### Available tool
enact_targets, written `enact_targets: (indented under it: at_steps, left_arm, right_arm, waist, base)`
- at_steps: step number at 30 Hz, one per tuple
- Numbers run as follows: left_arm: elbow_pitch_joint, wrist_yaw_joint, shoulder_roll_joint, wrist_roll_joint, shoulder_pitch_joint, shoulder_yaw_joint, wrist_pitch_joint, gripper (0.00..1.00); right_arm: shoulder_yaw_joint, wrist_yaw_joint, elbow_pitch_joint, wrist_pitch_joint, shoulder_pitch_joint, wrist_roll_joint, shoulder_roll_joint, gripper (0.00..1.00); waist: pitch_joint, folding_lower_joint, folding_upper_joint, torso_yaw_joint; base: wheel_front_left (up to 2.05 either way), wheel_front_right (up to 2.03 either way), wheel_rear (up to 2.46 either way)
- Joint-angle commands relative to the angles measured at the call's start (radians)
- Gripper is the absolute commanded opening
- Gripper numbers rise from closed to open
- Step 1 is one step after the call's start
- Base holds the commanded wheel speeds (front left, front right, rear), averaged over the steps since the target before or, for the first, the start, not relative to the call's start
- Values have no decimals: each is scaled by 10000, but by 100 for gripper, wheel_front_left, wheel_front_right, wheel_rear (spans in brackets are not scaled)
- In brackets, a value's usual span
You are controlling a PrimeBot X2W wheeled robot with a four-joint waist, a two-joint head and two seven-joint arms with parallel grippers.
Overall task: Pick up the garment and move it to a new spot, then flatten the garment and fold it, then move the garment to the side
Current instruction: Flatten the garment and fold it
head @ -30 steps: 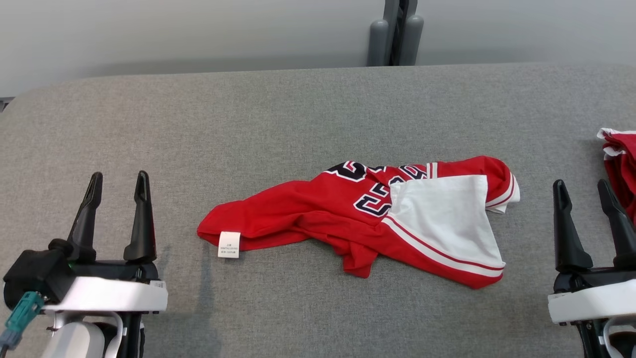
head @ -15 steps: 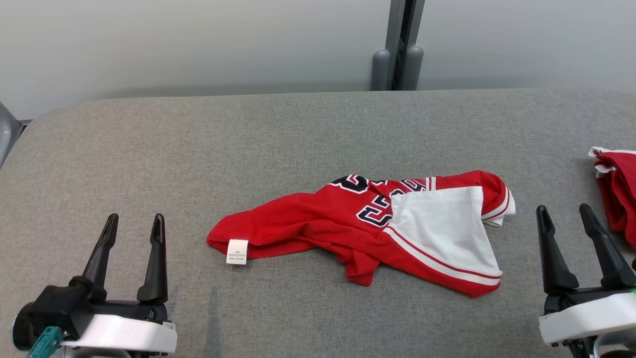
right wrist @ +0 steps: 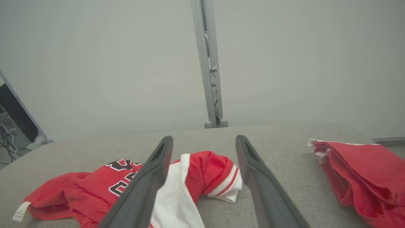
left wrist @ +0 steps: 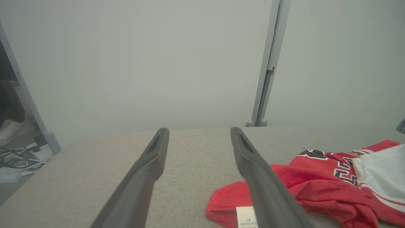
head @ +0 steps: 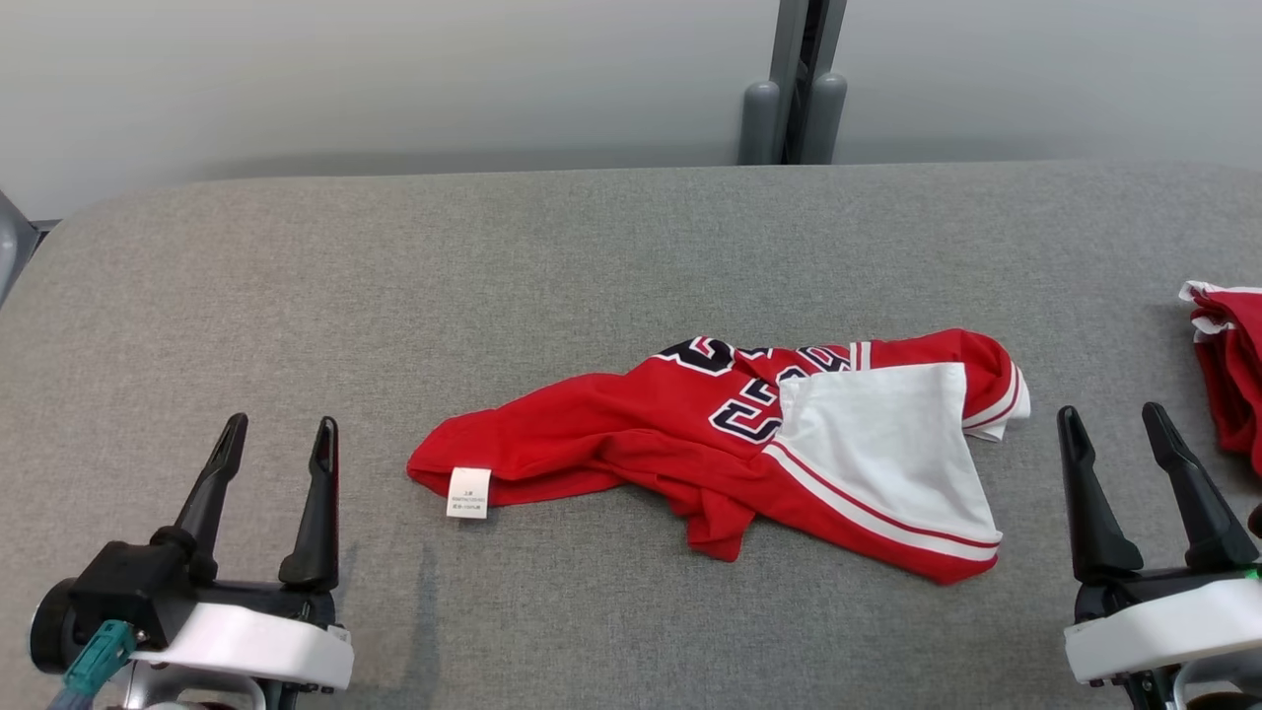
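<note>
Garment [head: 749, 449] lies crumpled between left gripper [head: 281, 444] and right gripper [head: 1109, 429].

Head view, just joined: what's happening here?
Nothing is gripped right now. A crumpled red and white jersey lies mid-table on the grey fabric surface, with its white label at the left end. The left gripper and right gripper are both open, one on either side of it, touching neither it nor the second red garment at the far right. The pick-up has not yet begun.
</note>
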Motion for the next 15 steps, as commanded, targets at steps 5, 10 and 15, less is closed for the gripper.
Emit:
enact_targets:
  at_steps: [5,10,15]
  left_arm:
    - [249,-282,113,-162,-446,-94,167,100]
    - [1046,-846,204,-414,-767,-470,604,100]
    - [2135,-1331,279,-575,-1107,-771,894,100]
  right_arm:
    - [71,2,-60,-48,-181,37,-29,100]
    - [164,2,-31,-101,-344,26,-8,100]
    - [287,2,68,-159,-513,31,12,100]
  waist:
    - [341,0,0,-192]
    - [811,0,0,-369]
    - [1184,0,0,-587]
  base:
    - [0,0,0]
    - [0,0,0]
    - [0,0,0]
